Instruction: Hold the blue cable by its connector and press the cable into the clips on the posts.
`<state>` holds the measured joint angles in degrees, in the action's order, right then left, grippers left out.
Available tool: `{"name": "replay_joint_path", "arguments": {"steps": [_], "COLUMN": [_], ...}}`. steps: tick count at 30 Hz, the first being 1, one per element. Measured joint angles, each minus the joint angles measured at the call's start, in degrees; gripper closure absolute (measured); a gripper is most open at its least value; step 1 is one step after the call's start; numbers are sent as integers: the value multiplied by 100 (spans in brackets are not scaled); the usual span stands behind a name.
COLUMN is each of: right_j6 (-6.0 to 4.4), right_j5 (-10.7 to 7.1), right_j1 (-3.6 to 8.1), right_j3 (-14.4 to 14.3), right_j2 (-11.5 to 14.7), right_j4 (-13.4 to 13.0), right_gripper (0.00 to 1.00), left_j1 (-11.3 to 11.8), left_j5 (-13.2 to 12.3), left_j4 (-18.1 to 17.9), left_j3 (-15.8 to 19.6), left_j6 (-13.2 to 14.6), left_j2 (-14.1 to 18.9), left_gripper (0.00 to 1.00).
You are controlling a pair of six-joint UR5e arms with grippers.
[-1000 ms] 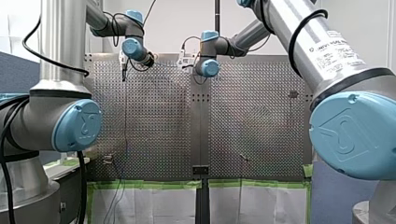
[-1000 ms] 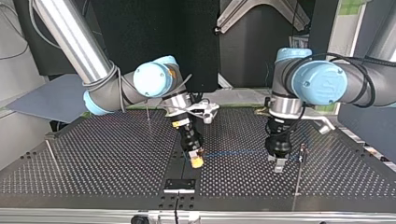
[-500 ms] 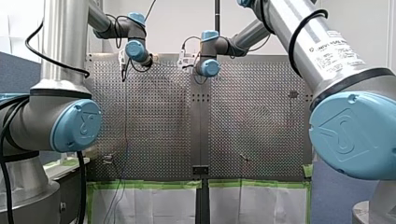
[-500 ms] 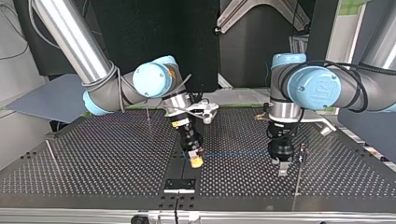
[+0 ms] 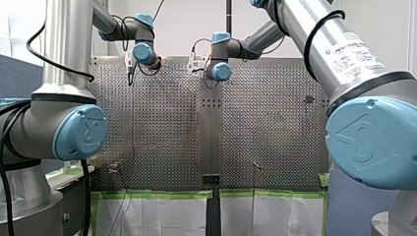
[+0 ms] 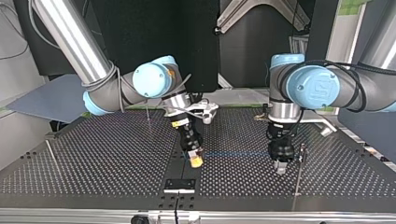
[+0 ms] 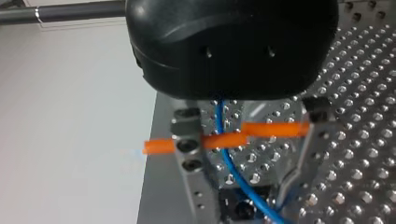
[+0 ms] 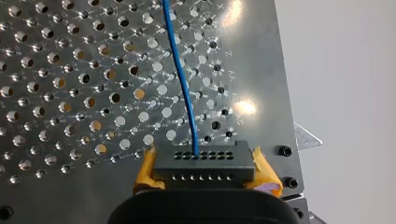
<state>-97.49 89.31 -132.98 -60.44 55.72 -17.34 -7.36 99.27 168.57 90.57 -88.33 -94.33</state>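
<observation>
Clenched right hand (image 6: 196, 161) on black connector (image 8: 203, 165), unmoved. Blue cable (image 8: 182, 84) ahead of it, through released left hand (image 6: 279, 167) fingers. Left wrist slightly nearer right hand than 1 s ago.

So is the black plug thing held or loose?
Held: my right gripper has yellow pads squeezing both ends of the black rectangular connector.

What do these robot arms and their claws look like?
Both my left arm and my right arm are silver tubes with light blue joint caps and black cables looped round them; the right one bears a printed label. Yellow pads line my right gripper; my left gripper is black with metal fingers.
</observation>
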Motion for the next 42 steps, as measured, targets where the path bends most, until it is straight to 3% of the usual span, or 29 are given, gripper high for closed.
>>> {"name": "replay_joint_path", "arguments": {"steps": [17,26,31,42], "right_j6": [50,106,113,295], "right_j5": [85,460,649,982], "right_j1": [-4,-22,41,61], "right_j3": [-10,-306,-549,-1077], "right_j2": [-1,0,1,4], "right_j4": [121,206,177,80], "right_gripper": [100,100,100,100], "left_j1": [-65,-208,-307,-799], "left_j5": [181,276,310,760], "left_j4": [-124,-434,-466,-812], "left_j3": [73,397,453,501], "left_j6": [139,97,130,136], "left_j2": [-14,-72,-231,-736], "left_gripper": [100,100,100,100]}}
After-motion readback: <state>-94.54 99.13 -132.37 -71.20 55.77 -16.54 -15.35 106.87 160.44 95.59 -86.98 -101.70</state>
